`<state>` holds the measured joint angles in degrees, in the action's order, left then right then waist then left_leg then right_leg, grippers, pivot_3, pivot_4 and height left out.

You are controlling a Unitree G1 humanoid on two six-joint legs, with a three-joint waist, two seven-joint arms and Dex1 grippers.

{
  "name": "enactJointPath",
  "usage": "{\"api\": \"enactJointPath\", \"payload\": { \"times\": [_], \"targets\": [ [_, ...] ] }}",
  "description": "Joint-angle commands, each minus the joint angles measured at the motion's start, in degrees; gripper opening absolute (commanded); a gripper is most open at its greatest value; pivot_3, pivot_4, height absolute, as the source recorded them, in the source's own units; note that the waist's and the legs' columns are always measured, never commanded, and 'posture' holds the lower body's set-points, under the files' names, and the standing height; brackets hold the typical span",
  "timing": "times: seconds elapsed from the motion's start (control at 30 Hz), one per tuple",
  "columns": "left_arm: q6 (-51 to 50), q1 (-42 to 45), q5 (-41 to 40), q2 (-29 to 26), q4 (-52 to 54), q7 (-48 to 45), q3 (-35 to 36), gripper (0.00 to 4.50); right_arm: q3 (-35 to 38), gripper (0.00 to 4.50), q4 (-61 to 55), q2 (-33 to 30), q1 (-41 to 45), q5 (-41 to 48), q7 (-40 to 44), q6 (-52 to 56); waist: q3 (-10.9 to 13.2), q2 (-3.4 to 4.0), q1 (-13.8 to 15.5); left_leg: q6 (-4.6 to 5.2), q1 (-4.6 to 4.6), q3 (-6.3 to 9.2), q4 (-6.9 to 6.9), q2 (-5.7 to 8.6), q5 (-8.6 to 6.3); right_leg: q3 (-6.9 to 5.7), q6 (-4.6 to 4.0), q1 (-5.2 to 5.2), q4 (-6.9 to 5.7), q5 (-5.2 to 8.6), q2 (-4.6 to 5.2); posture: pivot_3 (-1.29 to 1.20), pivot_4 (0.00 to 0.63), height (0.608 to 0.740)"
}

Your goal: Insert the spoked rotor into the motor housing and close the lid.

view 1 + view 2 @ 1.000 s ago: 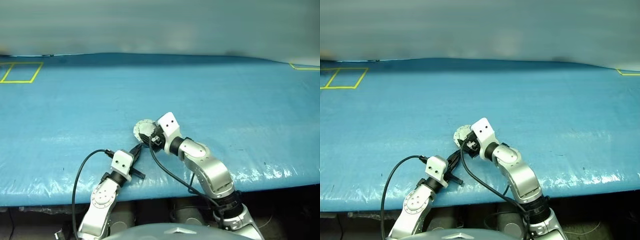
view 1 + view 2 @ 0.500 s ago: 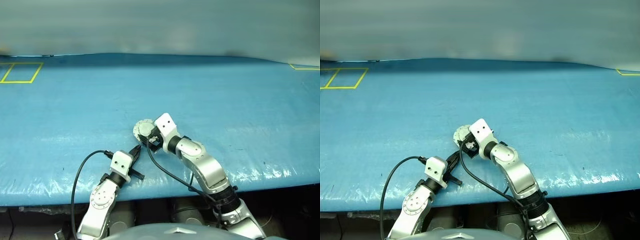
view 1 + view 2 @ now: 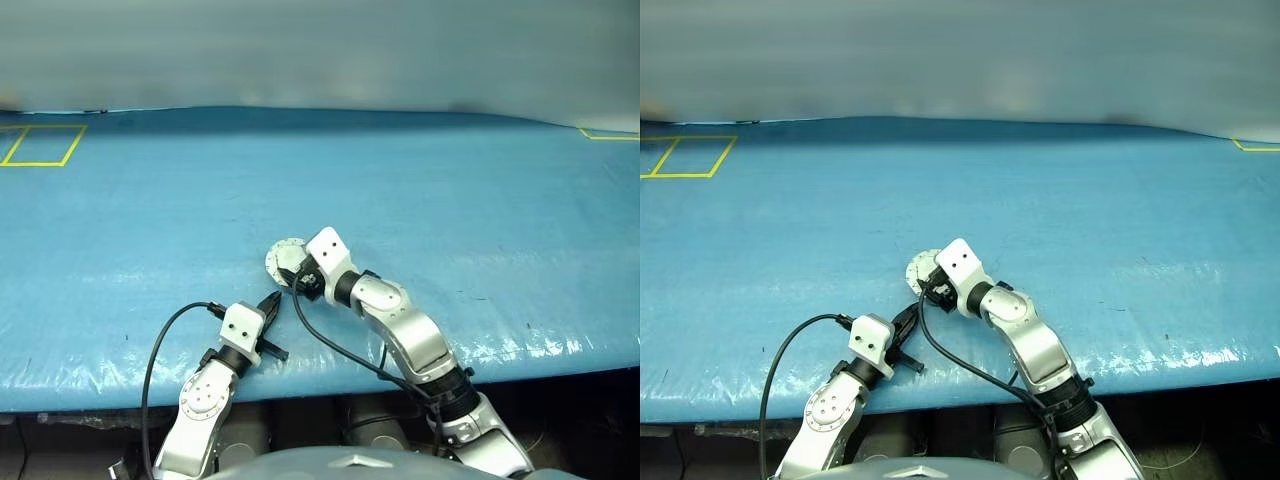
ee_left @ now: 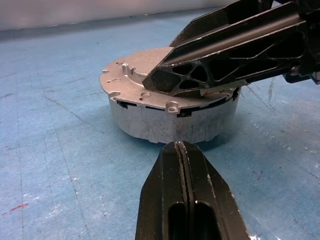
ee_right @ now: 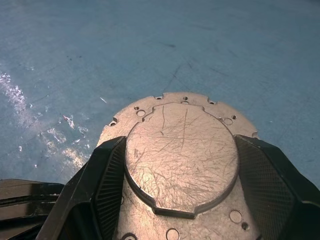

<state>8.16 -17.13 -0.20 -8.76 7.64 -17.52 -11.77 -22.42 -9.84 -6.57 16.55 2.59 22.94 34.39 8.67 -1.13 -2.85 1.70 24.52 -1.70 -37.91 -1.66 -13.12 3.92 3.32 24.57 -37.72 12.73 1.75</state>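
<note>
The motor housing [image 4: 172, 122] sits on the blue table cover [image 3: 480, 200], near the table's front edge and just ahead of the two arms, with the lid [image 5: 182, 155] lying flat on top of it; its outer face is up, plain scratched grey metal with a raised centre and small holes around the rim. The right gripper [image 5: 180, 200] reaches in over the housing from the right, its two black fingers [image 5: 107, 180] standing apart on either side of the lid's raised centre, close against its edge; whether they actually press on it cannot be told, and nothing is lifted. In the left wrist view those same fingers lie across the top of the lid. The left gripper [image 4: 183, 150] rests low over the cover just in front of the housing's side wall, pointing at it but apart from it, with its fingers pressed fully together and holding nothing. A black cable [image 3: 160, 340] loops from the left wrist towards the table's edge
</note>
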Motion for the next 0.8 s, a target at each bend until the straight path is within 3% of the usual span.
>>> {"api": "enactJointPath", "payload": {
  "times": [0.03, 0.8],
  "targets": [
    [0.89, -0.11, -0.66, 0.35, 1.94, 0.03, -0.23, 0.00, 0.97, 3.02, -3.53, -0.41, 1.59, 0.72, 0.96, 0.77, 0.00, 0.00, 0.02, 0.00, 0.00, 0.00, 0.00, 0.00, 0.00, 0.00, 0.00, 0.00, 0.00, 0.00, 0.00, 0.00, 0.150, 0.740],
    [0.88, -0.59, -0.78, 0.40, 2.04, -0.42, -0.24, 0.00, -0.58, 3.02, 2.77, -2.50, 0.34, 1.42, 7.45, -5.29, -0.02, -0.01, -0.04, 0.00, -0.07, -0.01, -0.01, 0.00, 0.00, 0.01, 0.01, -0.05, -0.01, -0.01, -0.04, 0.00, 0.150, 0.740]
  ]
}}
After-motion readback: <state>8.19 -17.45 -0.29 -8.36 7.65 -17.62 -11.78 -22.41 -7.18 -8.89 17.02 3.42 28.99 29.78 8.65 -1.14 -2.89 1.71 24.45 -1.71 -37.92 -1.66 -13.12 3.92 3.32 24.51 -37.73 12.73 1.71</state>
